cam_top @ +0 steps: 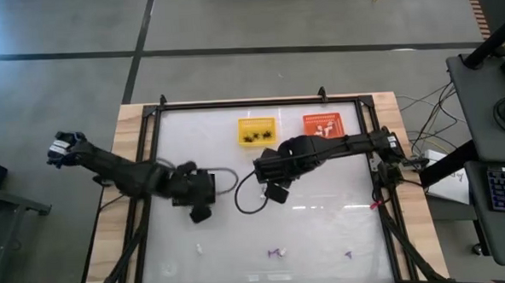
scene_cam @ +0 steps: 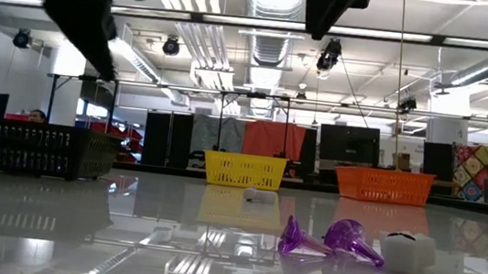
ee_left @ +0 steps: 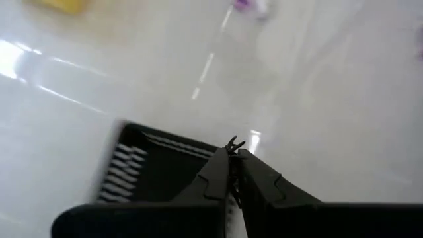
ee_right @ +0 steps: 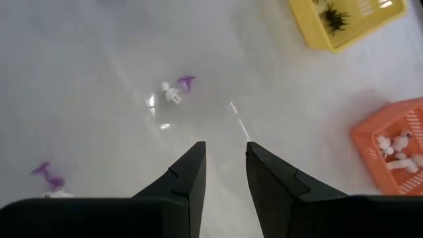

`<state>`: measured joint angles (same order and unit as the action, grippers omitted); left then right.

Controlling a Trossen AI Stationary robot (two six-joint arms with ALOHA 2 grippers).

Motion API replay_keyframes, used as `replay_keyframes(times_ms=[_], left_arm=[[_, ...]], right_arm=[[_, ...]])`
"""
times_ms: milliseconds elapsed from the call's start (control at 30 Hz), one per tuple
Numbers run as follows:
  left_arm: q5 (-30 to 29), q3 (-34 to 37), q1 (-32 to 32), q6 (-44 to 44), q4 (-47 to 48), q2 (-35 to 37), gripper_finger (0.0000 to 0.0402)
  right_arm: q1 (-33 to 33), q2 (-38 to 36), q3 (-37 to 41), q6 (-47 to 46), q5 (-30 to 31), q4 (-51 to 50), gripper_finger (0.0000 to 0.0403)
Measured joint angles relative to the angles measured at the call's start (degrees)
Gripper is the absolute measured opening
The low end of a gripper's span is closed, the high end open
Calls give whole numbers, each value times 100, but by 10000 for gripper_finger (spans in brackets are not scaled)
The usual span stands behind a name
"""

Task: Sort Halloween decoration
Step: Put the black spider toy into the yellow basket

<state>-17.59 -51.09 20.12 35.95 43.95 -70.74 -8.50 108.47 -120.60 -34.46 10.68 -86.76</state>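
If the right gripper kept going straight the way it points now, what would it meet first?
Probably bare table. The open right gripper points at an empty patch; the white and purple trinkets lie farther on, slightly off line, though depth is unclear.

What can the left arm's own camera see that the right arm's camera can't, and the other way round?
Only the left one shows its shut claw pinching a tiny black trinket above a black basket.

Only the right one shows its open, empty claw, black trinkets lying in the yellow basket, white ones in the orange basket, and a white figure beside a purple piece.

Both show the glossy white table with small purple bits on it.
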Motion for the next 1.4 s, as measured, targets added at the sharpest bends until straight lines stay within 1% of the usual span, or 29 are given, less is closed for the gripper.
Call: replay_keyframes(times_ms=[167,233,367,467,567,667,733,767,933,1033,1200,1400], left_arm=[[11,101,-1044,-1414,-231,84,0],[189,140,-1527,-1892,-486,86,0],[1062,201,-2483,-2729,-1232,40,0],[1401,212,-3128,-3202,-1707,-66,0],[1902,212,-3748,-3446,-2224,-196,0],[2664,212,-4273,-3417,-2723,-381,0],[3050,212,-4508,-3346,-2959,-543,0],[3122,212,-4587,-3371,-3068,-628,0],[3220,211,-4932,-3537,-3826,-1240,0],[3383,82,-5117,-3527,-4098,-1661,0],[3547,-361,-5367,-3634,-4200,-2189,0],[4402,-751,-5563,-3661,-4145,-2676,5]], right_arm=[[194,0,0,-207,3,-9,98],[273,0,0,-212,3,-11,98],[456,0,0,-210,4,-22,98],[614,-25,0,-166,7,-37,98],[788,-106,0,17,66,-43,98],[982,-191,0,109,140,-44,98],[1111,-241,0,149,141,-43,98],[1175,-264,0,189,144,-40,98],[1478,-355,0,502,146,10,98],[1652,-366,0,600,146,9,98],[1848,-418,0,716,149,7,98],[1971,-420,0,828,144,5,98]])
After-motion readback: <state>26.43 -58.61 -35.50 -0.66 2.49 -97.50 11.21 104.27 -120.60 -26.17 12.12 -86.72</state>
